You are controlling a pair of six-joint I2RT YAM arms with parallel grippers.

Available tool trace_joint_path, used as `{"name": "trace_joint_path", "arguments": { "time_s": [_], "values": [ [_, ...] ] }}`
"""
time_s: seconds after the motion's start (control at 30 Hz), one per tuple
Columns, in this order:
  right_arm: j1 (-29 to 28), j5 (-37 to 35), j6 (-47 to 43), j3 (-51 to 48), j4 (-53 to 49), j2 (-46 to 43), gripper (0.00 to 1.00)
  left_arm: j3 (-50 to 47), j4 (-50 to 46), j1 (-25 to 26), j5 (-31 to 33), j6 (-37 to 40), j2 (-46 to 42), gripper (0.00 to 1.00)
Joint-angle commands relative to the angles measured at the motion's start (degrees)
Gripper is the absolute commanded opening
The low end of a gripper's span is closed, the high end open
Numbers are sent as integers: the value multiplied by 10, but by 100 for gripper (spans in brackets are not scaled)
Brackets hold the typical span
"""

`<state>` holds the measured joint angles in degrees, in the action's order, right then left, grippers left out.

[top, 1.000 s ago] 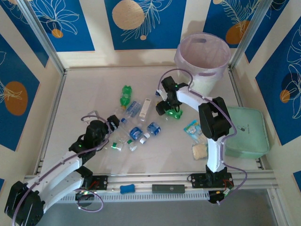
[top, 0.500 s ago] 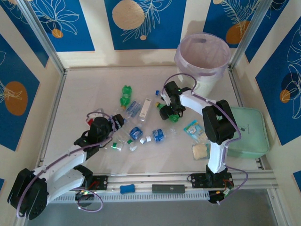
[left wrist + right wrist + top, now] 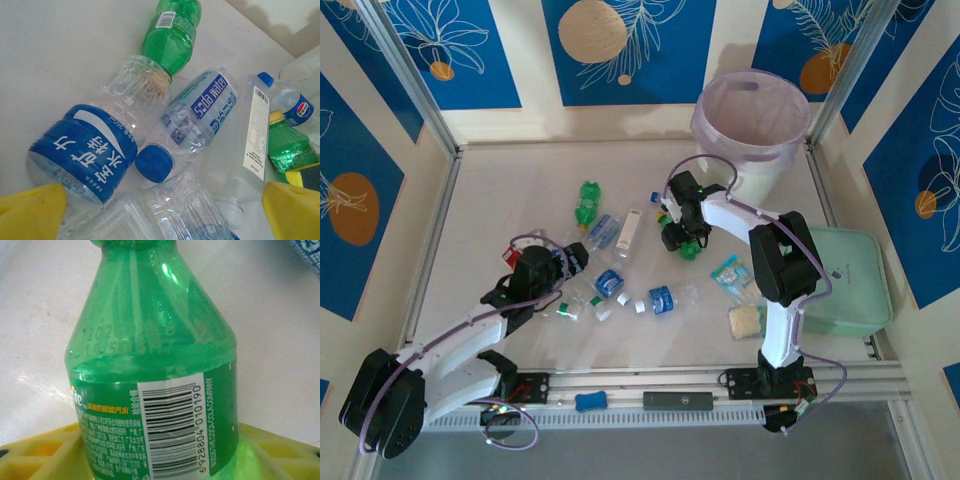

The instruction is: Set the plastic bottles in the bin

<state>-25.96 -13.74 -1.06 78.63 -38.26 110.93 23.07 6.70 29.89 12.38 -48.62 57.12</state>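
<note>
Plastic bottles lie scattered mid-table. My right gripper [image 3: 681, 238] is closing on a green bottle [image 3: 691, 247]; in the right wrist view that green bottle [image 3: 152, 390] stands between the yellow fingers [image 3: 37, 455], which close in on both its sides. My left gripper [image 3: 572, 262] is open over the pile. In the left wrist view its gripper [image 3: 160, 220] straddles a crushed clear bottle [image 3: 200, 210], beyond which lie a blue-labelled bottle [image 3: 82, 160], a soda water bottle [image 3: 200, 117] and another green bottle [image 3: 172, 35]. The bin [image 3: 750, 130] stands at the back right.
A mint-green case [image 3: 845, 280] lies at the right edge. Snack packets [image 3: 730, 275] and a tan biscuit piece [image 3: 745, 320] sit beside the right arm. More clear bottles [image 3: 663, 298] lie between the two arms. Walls enclose the table.
The right gripper's jaws have closed in on the green bottle. A blue-labelled bottle has rolled nearer and rightward. The left gripper has edged right, toward the pile.
</note>
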Motion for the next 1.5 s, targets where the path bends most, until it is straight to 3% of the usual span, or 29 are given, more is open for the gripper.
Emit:
{"name": "trace_joint_path", "arguments": {
  "time_s": [0.0, 0.27, 0.67, 1.0, 1.2, 1.47],
  "values": [
    [-8, 0, -3, 8, 3, 13, 60, 11, 7, -6, -6, -5, -3, 100],
    [-13, 12, -6, 4, 23, -19, 50, 6, 6, -6, -2, -6, -13, 100],
    [3, 145, 50, 11, 85, -152, 47, -10, 5, -6, 5, -6, -31, 100],
    [63, 218, 147, 37, 185, -277, 46, -13, -5, -6, 10, 7, -48, 100],
    [82, 150, 110, 56, 223, -321, 45, -9, -5, -7, 4, 18, -46, 100],
    [133, 59, 76, 113, 238, -316, 45, 2, -7, -7, -10, 31, -36, 100]
  ]
}}
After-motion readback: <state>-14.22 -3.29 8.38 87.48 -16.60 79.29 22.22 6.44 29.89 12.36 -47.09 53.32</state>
